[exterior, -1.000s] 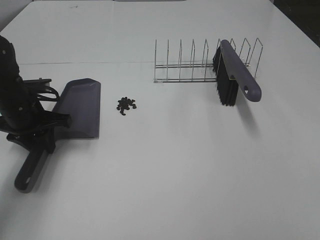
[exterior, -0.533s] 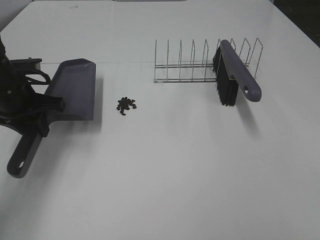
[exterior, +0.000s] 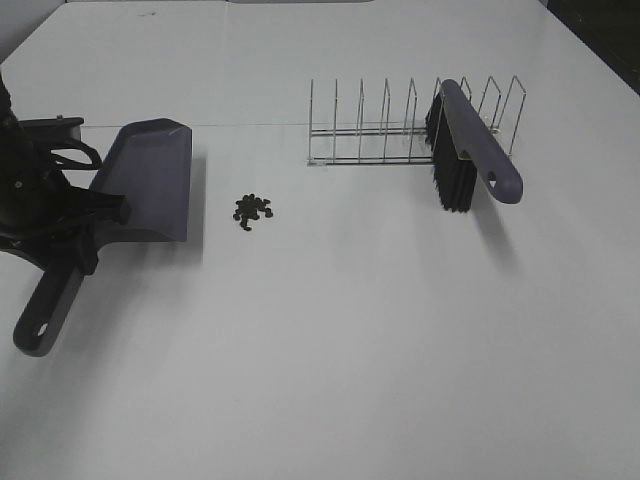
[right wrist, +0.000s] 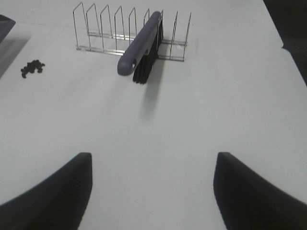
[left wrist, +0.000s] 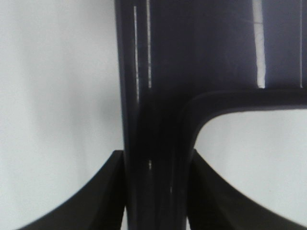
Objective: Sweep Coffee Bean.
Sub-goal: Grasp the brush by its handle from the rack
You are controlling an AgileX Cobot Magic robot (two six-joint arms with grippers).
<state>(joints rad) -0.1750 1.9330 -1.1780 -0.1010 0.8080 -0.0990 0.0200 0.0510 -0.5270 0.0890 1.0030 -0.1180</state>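
The left pincer (left wrist: 156, 191) clamped the dustpan (exterior: 150, 180) by its handle, mouth toward the beans (exterior: 252, 209), likely to catch them; the right pincer (right wrist: 151, 191) gaped empty, facing the brush (right wrist: 141, 40).

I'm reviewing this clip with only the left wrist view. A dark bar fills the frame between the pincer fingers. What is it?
Observer: It's the handle of the dustpan. The left pincer is shut on it.
Operator: Where are the beans?
Observer: The coffee bean pile lies just right of the pan's mouth in the exterior high view, apart from it.
Operator: And the brush?
Observer: The brush leans in the wire rack at the far right, with no pincer on it.
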